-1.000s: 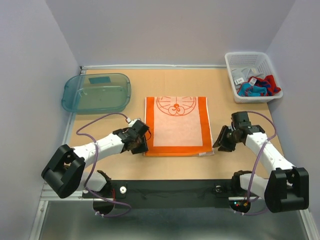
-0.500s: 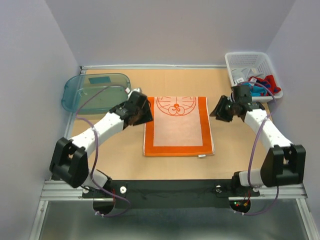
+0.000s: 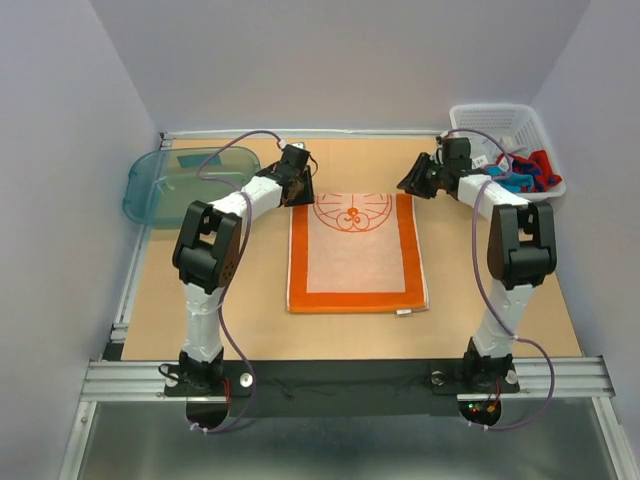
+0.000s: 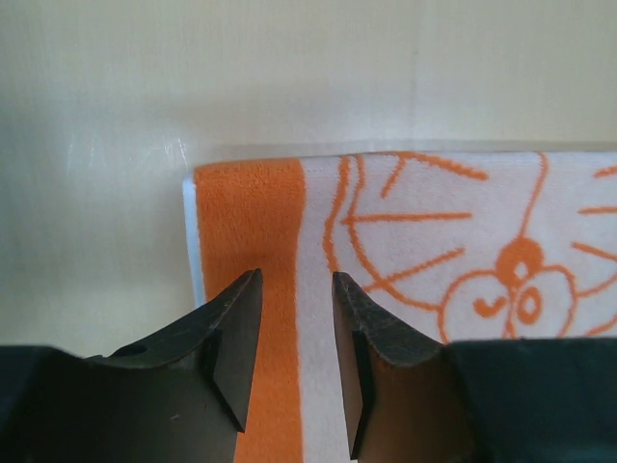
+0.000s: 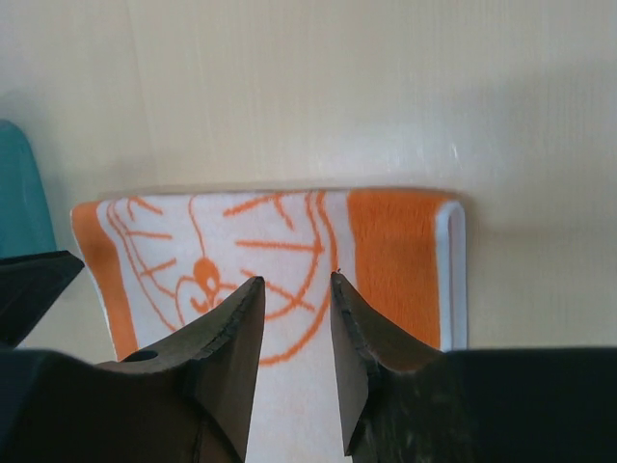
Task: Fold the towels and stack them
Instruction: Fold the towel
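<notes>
Left gripper [image 4: 295, 289] is narrowly parted and holds nothing, above the far left corner of the orange towel [image 3: 355, 262]. Right gripper [image 5: 296, 286] is the same, near the far right corner. Towel lies flat mid-table [image 3: 330, 340]. It looks soft, light and floppy; I'd pinch both far corners at the border.

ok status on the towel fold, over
Left hand open above far left corner of orange towel; right hand open near far right corner. Towel flat, folded in half once. Nothing in the way.
</notes>
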`<act>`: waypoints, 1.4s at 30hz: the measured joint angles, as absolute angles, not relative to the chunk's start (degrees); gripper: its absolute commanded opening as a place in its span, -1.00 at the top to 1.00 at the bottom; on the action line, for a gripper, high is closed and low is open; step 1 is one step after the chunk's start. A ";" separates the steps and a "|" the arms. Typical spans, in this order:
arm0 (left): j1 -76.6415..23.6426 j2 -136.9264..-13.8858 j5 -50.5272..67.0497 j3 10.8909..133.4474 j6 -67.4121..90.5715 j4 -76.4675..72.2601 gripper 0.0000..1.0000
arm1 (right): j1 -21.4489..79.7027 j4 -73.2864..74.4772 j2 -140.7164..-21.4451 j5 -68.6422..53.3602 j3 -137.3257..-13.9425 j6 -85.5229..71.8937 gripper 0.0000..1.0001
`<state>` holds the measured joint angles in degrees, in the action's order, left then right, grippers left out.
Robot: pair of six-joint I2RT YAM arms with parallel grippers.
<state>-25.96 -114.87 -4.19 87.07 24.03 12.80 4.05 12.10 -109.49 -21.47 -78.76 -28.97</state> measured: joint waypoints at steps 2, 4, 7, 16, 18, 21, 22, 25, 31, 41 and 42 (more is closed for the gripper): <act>-25.19 -117.93 -3.51 88.42 23.00 12.58 0.09 | 4.05 10.02 -113.23 -21.96 -80.99 -29.26 0.23; -24.51 -120.03 -3.22 89.34 22.52 12.32 0.09 | 4.05 8.16 -116.55 -22.06 -82.15 -29.45 0.23; -23.44 -122.04 -2.94 89.52 22.11 11.62 0.09 | 4.05 6.96 -120.20 -21.56 -82.19 -29.39 0.23; -22.39 -120.79 -1.45 84.95 22.92 5.56 0.09 | 4.03 2.44 -121.03 -19.44 -79.48 -28.47 0.21; -22.39 -118.89 -0.69 81.52 23.77 3.36 0.09 | 4.05 0.54 -120.01 -19.07 -77.34 -28.21 0.21; -22.68 -115.11 0.71 75.31 25.39 0.71 0.09 | 4.12 -0.64 -117.51 -18.87 -73.38 -27.70 0.19; -22.87 -113.82 0.95 73.38 25.82 0.19 0.09 | 4.14 -0.73 -116.27 -18.90 -71.85 -27.57 0.18; -24.27 -109.67 1.56 67.79 27.05 -0.58 0.08 | 4.16 -0.19 -112.62 -18.85 -67.33 -26.48 0.14; -27.05 -102.91 1.21 61.67 26.28 2.39 -0.33 | 4.19 6.00 -106.78 -19.31 -63.66 -20.88 -0.22; -26.52 -95.53 -3.16 63.81 11.77 8.08 -0.94 | 4.12 24.86 -106.32 -16.78 -79.13 3.95 -0.27; -26.52 -95.44 -3.11 64.05 10.48 8.14 -0.94 | 4.12 26.06 -106.56 -16.82 -80.99 6.83 -0.26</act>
